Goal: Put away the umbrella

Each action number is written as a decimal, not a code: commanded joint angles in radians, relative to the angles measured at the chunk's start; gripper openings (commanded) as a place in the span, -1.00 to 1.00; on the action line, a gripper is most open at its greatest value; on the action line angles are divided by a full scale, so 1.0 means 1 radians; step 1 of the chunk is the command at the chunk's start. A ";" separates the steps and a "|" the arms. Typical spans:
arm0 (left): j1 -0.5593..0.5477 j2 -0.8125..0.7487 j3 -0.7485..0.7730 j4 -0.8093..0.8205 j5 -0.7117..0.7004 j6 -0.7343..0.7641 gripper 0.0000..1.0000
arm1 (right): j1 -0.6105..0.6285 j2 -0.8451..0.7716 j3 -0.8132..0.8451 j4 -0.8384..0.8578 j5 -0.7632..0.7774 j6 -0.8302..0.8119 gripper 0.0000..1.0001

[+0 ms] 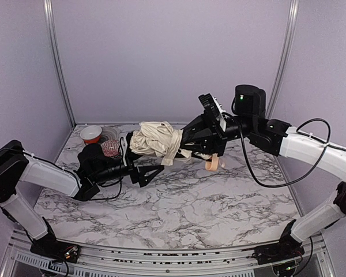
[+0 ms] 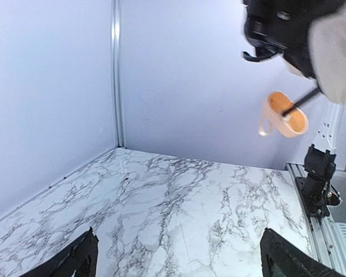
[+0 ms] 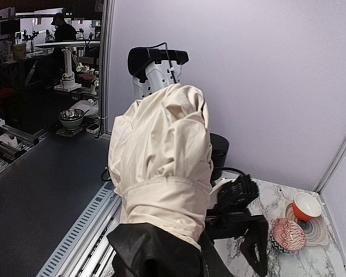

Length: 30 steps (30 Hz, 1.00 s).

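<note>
- Right gripper [image 1: 189, 143] was clamped on the umbrella [image 1: 155, 141], off the surface [image 1: 219, 202];
- left gripper [image 1: 151, 172] hung apart below; it likely needed to close squarely round the umbrella's loose middle.

In the right wrist view the umbrella [image 3: 161, 167] buries the right pincer [image 1: 188, 143] holding it, so the fingertips cannot be seen, and the black fabric runs off the bottom edge. In the left wrist view only 2 finger ends of the left pincer [image 2: 179, 257] show at the bottom edge, the canopy is cut by the right edge, and the right pincer at the top is blurred and cropped. From above, the patterned bowl [image 1: 109, 149] near the tabletop's [image 1: 219, 202] far left corner is partly hidden by the left arm [image 1: 95, 161].
</note>
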 commanded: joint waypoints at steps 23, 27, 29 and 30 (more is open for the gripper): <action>-0.185 0.059 0.112 0.489 0.101 -0.162 0.98 | -0.004 -0.039 -0.024 0.254 0.133 0.108 -1.00; -0.191 0.024 0.112 0.448 0.041 -0.130 0.93 | -0.004 -0.034 -0.024 0.253 0.129 0.111 -1.00; -0.191 0.014 0.136 0.452 0.052 -0.140 0.78 | -0.005 -0.034 -0.023 0.251 0.130 0.110 -1.00; -0.191 0.014 0.142 0.465 0.066 -0.150 0.72 | -0.005 -0.033 -0.023 0.249 0.132 0.108 -1.00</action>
